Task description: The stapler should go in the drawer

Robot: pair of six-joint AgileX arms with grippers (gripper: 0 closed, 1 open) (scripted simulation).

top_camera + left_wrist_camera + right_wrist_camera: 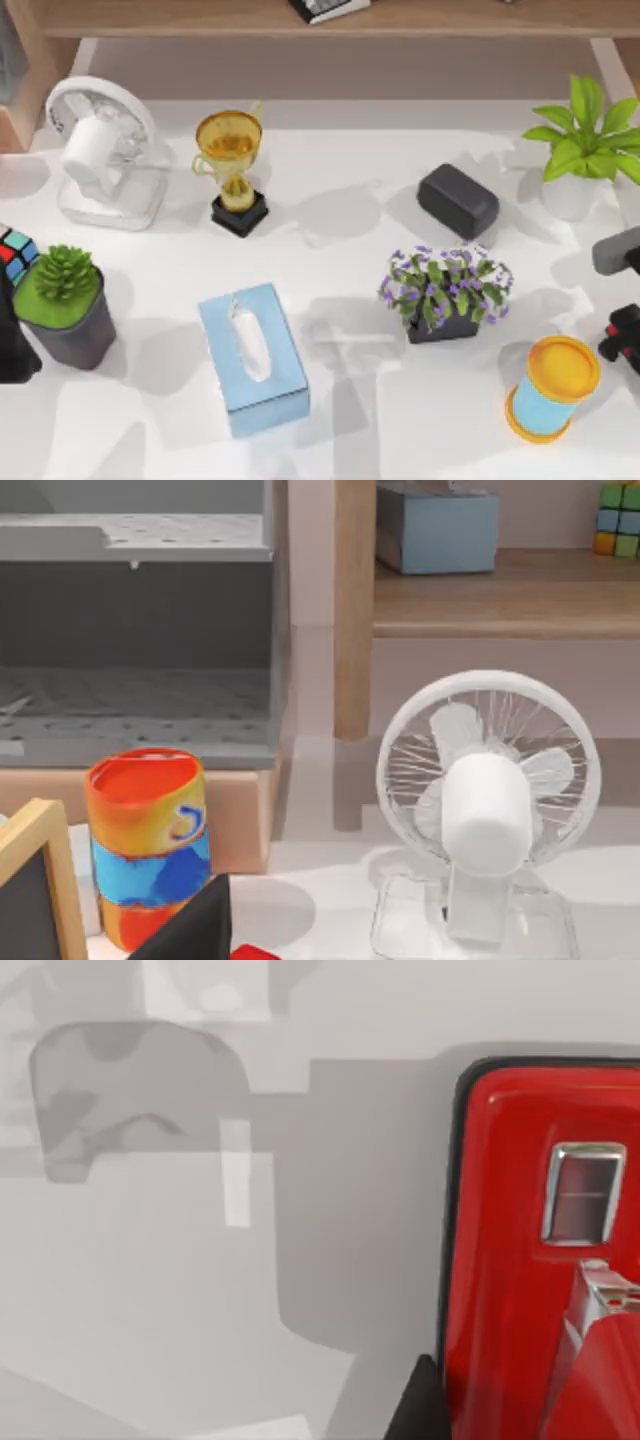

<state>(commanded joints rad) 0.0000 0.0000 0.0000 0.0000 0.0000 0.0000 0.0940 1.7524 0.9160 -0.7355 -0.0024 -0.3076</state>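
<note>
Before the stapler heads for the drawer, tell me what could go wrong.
1. The stapler lies at the table's far right edge, with the right gripper close over it. A slightly off grasp could nudge it off the table.
2. The yellow-lidded canister and the purple flower pot stand just to its left. A low carry across the table would likely clip one of them.

No readable text, labels, brands or numbers in any view. Closest thing is a yellow curl on the orange-and-blue can [147, 845] in the left wrist view, a pattern and not a legible character.
</note>
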